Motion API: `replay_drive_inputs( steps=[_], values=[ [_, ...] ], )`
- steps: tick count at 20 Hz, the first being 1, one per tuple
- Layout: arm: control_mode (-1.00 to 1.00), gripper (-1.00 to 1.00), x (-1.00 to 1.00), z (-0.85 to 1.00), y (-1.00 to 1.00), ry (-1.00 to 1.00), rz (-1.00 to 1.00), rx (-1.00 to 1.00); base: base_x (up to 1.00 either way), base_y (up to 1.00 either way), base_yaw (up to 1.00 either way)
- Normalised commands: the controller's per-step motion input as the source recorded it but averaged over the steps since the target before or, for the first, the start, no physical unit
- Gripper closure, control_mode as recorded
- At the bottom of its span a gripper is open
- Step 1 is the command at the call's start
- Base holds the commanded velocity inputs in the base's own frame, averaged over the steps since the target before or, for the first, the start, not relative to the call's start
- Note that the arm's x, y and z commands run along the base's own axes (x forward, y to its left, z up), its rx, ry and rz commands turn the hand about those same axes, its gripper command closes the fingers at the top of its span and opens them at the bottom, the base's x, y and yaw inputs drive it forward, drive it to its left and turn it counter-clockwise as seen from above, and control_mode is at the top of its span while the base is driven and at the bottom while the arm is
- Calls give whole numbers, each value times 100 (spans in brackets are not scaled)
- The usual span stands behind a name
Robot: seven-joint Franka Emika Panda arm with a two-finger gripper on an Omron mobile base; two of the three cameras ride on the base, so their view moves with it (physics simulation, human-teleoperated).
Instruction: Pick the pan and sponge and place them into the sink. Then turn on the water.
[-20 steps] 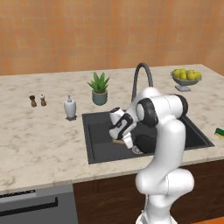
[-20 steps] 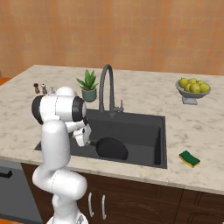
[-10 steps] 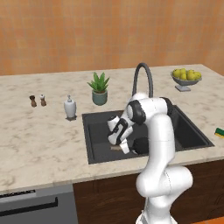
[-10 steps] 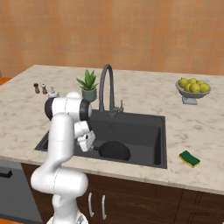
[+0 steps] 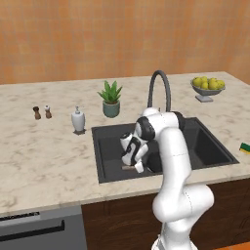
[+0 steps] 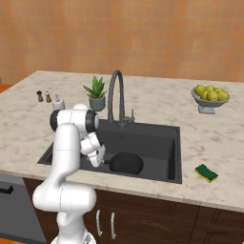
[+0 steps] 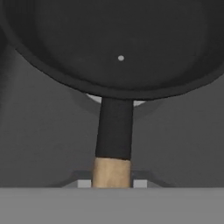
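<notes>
**Pan in sink, gripper at its handle; sponge on counter**

- Pan (image 6: 126, 163): black, round, lying on the sink floor near the front wall. Hand view shows the bowl from above, with a dark neck running into a light wooden handle (image 7: 111, 172) that points toward the hand.
- Gripper (image 5: 133, 165): low inside the basin at the handle's end, the arm folded down over the front rim. The wooden handle sits between the two finger tips (image 7: 84, 184); whether they pinch it or have let go cannot be told.
- Sink (image 6: 157, 143): dark grey basin set in the marble counter (image 5: 44, 161), arched dark faucet (image 6: 114, 93) at its rear edge.
- Sponge (image 6: 207, 173): yellow with a green top, on the counter right of the sink, near the front edge, well apart from the pan.
- Other items on the counter: potted plant (image 5: 111, 98) behind the sink, white soap bottle (image 5: 78, 120), two small shakers (image 5: 42, 112), bowl of yellow-green fruit (image 6: 211, 96) at far right.
</notes>
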Motion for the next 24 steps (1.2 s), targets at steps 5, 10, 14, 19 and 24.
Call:
replay_drive_inputs(
  steps=[5,10,14,19,24],
  values=[
    [-100,-100,0,32,3,-33,0,0,0,0,0],
    [-100,-100,-21,95,41,-26,0,-12,0,0,0],
    [-100,-100,-82,100,67,-15,0,-25,0,0,0],
    [-100,-100,-99,100,56,-15,1,-20,0,0,0],
    [-100,-100,-76,100,58,-3,0,-25,0,0,0]
  ],
)
